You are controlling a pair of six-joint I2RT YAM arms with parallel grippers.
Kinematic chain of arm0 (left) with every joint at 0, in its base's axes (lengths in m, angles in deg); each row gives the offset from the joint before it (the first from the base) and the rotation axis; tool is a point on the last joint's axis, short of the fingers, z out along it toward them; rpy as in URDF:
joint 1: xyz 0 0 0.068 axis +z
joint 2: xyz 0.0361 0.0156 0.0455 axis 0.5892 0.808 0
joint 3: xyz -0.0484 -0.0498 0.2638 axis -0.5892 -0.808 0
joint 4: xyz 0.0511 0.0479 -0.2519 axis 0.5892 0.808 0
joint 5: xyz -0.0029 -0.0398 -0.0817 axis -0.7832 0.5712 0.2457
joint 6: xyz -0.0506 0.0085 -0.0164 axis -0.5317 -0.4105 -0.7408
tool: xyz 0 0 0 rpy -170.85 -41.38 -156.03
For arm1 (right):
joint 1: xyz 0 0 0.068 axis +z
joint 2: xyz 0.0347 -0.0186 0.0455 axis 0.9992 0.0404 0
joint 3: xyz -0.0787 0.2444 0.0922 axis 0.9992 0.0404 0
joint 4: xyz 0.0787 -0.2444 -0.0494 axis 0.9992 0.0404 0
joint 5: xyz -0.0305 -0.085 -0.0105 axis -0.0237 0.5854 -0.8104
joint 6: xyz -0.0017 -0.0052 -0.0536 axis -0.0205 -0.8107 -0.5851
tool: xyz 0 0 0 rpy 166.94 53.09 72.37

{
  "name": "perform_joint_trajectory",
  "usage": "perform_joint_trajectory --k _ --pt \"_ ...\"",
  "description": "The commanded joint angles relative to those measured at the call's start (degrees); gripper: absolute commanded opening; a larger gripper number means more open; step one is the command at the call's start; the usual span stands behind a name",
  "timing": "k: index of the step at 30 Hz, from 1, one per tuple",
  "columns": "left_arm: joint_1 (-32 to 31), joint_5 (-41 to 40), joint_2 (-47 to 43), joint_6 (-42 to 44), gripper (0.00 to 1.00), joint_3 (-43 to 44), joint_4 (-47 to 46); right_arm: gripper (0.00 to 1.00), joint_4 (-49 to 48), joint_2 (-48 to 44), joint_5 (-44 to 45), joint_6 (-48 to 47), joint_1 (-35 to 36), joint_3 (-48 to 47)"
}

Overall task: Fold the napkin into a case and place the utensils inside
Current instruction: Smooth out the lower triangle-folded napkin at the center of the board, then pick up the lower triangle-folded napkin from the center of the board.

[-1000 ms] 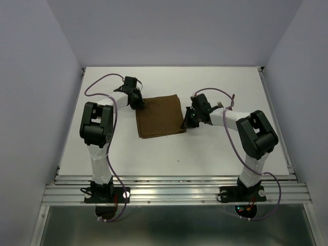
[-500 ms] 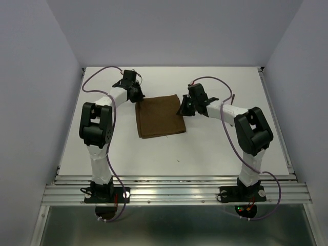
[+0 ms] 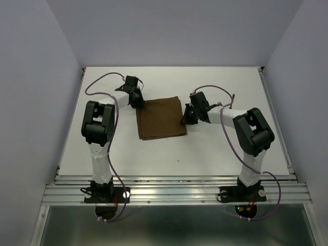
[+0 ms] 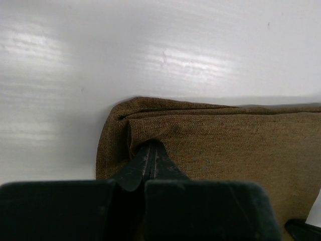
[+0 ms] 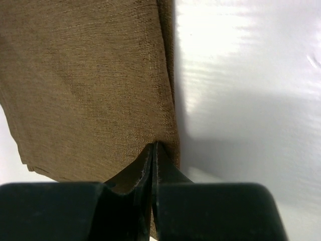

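Observation:
The dark brown napkin [image 3: 160,118] lies flat in the middle of the table, folded into a layered near-square. My left gripper [image 3: 139,104] is shut, its tips resting on the napkin's far left corner [image 4: 225,145], where a small crease runs beside them [image 4: 153,146]. My right gripper [image 3: 185,119] is also shut. Its tips [image 5: 154,145] touch the napkin [image 5: 90,90] just inside its right edge. No cloth shows between either pair of jaws. I cannot make out the utensils in any view.
White table [image 3: 220,154] with a raised rail along its right side [image 3: 277,123] and grey walls behind and on both sides. A slim dark stick-like shape [image 3: 233,97] lies by the right arm's purple cable, too small to identify. A tiny dark speck [image 3: 178,160] sits near the front.
Half a second ago both shut grippers were farther back, off their spots; they have since returned to the napkin's left corner and right edge. The napkin slid slightly toward the front.

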Motion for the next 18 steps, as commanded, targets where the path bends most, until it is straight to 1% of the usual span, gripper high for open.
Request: perform_joint_trajectory --k 1,6,8,9,12,13,15,16,17,18 --pt "-1.7 -1.4 -5.5 1.1 0.0 -6.7 3.0 0.01 5.5 -3.5 4.5 -4.8 0.1 5.3" --pt "-4.5 -1.6 -12.2 0.6 0.0 -14.1 3.4 0.02 9.7 -9.0 8.0 -8.6 0.1 8.9" --pt "-5.7 -1.5 -15.6 -0.2 0.0 -16.3 3.5 0.06 11.3 -10.8 9.8 -10.9 0.1 8.5" --pt "-6.4 -1.4 -17.7 -0.8 0.0 -17.0 3.6 0.09 12.1 -12.9 9.5 -12.1 0.1 7.9" --pt "-6.6 -1.2 -20.0 -1.0 0.0 -15.7 5.1 0.13 12.9 -15.8 8.9 -13.2 0.1 6.0" --pt "-6.5 -1.8 -21.3 -0.7 0.0 -13.8 5.8 0.16 13.1 -16.8 9.0 -13.3 0.9 5.0" --pt "-6.5 -4.0 -22.5 0.5 0.0 -11.4 8.9 0.23 14.2 -17.3 8.9 -13.7 3.0 1.7" --pt "-6.3 -5.0 -23.6 1.0 0.0 -9.2 9.8 0.29 14.5 -17.2 9.5 -13.8 5.3 -0.4" --pt "-5.9 -6.8 -24.4 1.4 0.02 -8.4 11.4 0.32 14.7 -16.9 10.3 -13.9 6.6 -1.5" --pt "-5.3 -6.9 -25.0 1.9 0.05 -8.0 12.0 0.37 14.9 -16.5 10.8 -13.9 7.9 -2.7"
